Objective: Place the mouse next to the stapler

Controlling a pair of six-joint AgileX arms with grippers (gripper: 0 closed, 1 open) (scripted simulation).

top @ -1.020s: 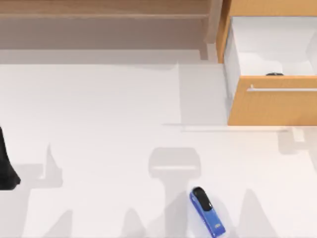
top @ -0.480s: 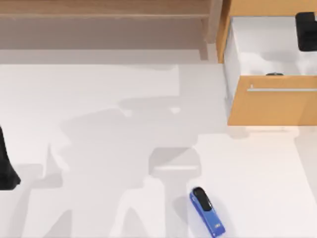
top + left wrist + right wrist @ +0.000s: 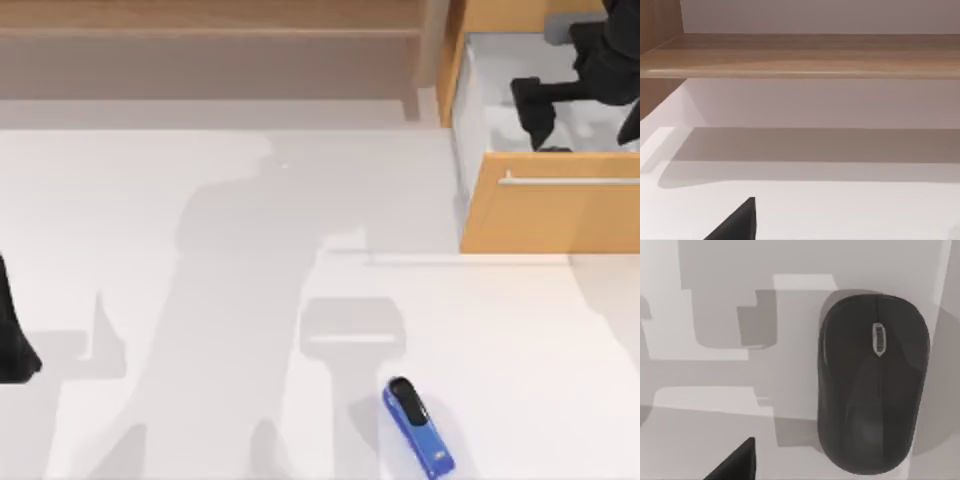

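Note:
The dark grey mouse [image 3: 872, 385] lies on the pale floor of the open wooden drawer [image 3: 550, 215] at the table's back right. In the top view just a sliver of the mouse [image 3: 555, 149] peeks out behind the drawer front. My right gripper [image 3: 585, 130] hangs open over the drawer, above the mouse, with nothing between its fingers [image 3: 530, 110]. One right fingertip [image 3: 737, 464] shows beside the mouse without touching it. The blue stapler [image 3: 418, 427] with its black end lies at the table's front, right of centre. My left gripper [image 3: 15, 340] is parked at the left edge, open.
A wooden shelf unit [image 3: 210, 45] runs along the back of the table, also seen as the shelf [image 3: 805, 55] in the left wrist view. The drawer front carries a silver handle [image 3: 570, 181]. The white tabletop [image 3: 200, 300] stretches between drawer and stapler.
My right arm came in from the right edge and now reaches farther left and lower over the drawer. Its shadow shifted across the table. Stapler and left arm stayed put.

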